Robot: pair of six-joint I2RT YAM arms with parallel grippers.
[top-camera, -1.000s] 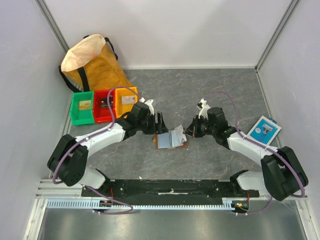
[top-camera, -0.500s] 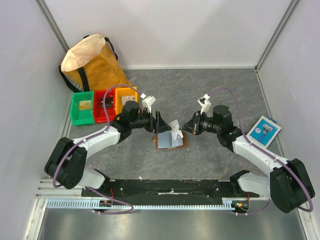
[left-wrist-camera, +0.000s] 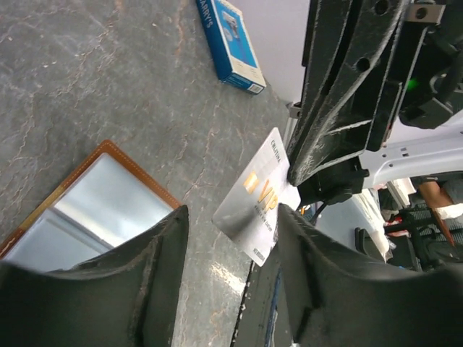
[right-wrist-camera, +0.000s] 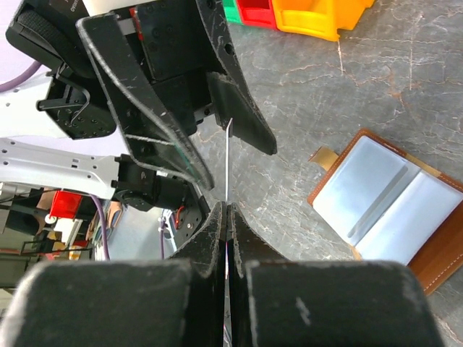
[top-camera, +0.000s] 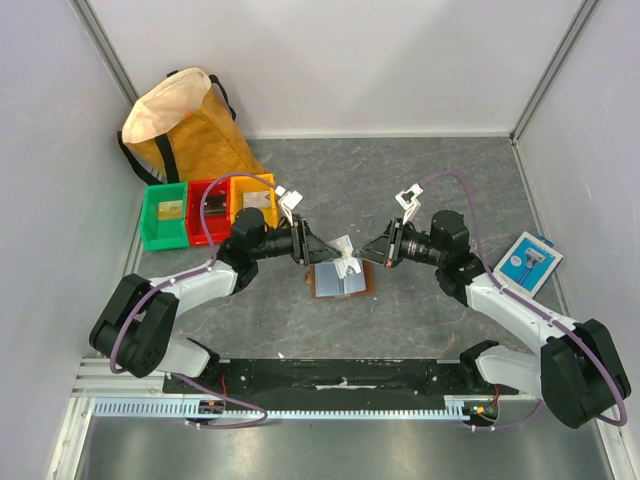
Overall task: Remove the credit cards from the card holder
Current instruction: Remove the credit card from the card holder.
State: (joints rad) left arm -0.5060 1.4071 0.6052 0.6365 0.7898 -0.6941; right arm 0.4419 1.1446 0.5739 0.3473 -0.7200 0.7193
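Lying open at frame centre, the card holder (top-camera: 341,282) shows pale sleeves. Above it the right gripper (top-camera: 375,253), clamped tight, holds one silver credit card (top-camera: 346,258) between the spread fingers of the left gripper (top-camera: 318,250). Whether any cards remain inside is unclear.

A silver card (left-wrist-camera: 253,206) with gold VIP lettering (the smaller print is unreadable) is held tilted, pinched at one edge by the right gripper (left-wrist-camera: 307,184). It shows between the spread fingers of the left gripper (left-wrist-camera: 231,238). On the grey table (left-wrist-camera: 108,87), the wallet (left-wrist-camera: 94,210) lies open at lower left, well apart from a blue packet (left-wrist-camera: 233,43).
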